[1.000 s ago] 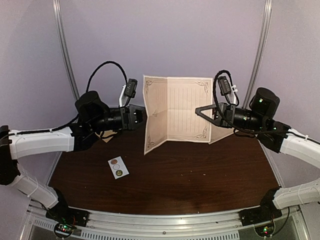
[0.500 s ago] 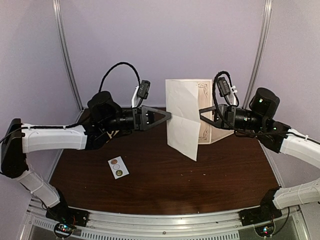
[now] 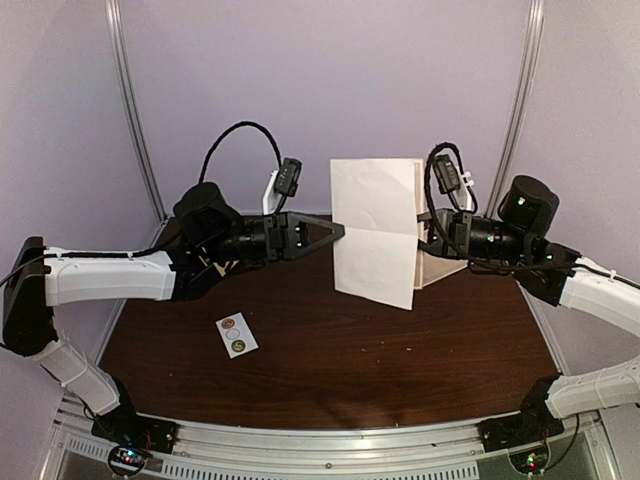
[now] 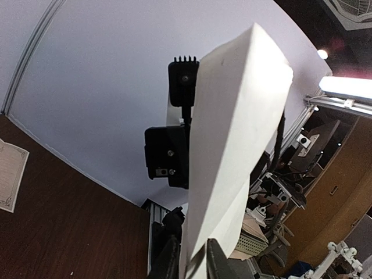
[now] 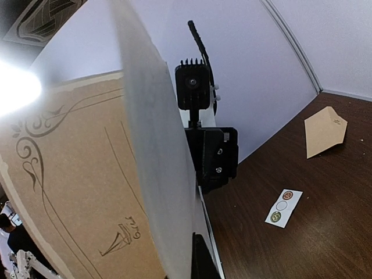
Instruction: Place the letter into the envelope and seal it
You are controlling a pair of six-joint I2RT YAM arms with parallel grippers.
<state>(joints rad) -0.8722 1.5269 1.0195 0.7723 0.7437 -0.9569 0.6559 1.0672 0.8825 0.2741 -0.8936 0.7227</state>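
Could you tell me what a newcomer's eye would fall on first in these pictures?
The folded letter stands out first. It is held upright in mid-air over the back of the table, pinched at its right edge by the right gripper while the left gripper closes on its left edge. A small sticker card lies flat at the front left, and the tan envelope lies beyond it.

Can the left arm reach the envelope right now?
Probably not yet. The left gripper is still closing on the folded letter, held in the air with the right gripper. The envelope lies uncovered on the table near the left arm, so once it lets go the way looks free.
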